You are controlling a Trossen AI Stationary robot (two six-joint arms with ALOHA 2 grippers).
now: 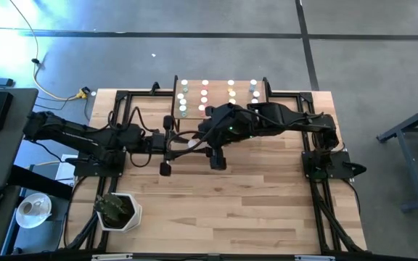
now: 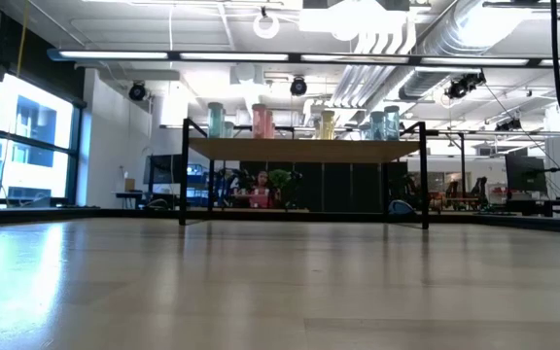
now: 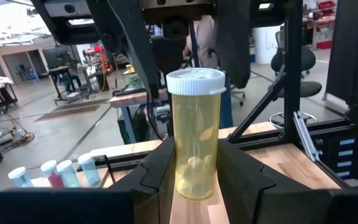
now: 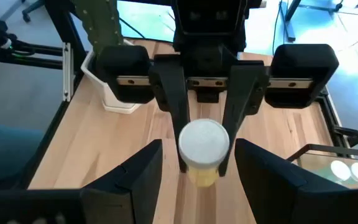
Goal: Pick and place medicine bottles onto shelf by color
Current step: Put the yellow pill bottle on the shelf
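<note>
Bright overhead lighting; window (image 2: 27, 146) glare washed across the tabletop (image 2: 261, 282) beside it, whose near part was blurred.

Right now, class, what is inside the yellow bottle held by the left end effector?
Through the clear wall of the yellow bottle, pale rounded pills lie heaped at the bottom. The white cap closes the top. The left end effector fingers cover the lower sides.
</note>
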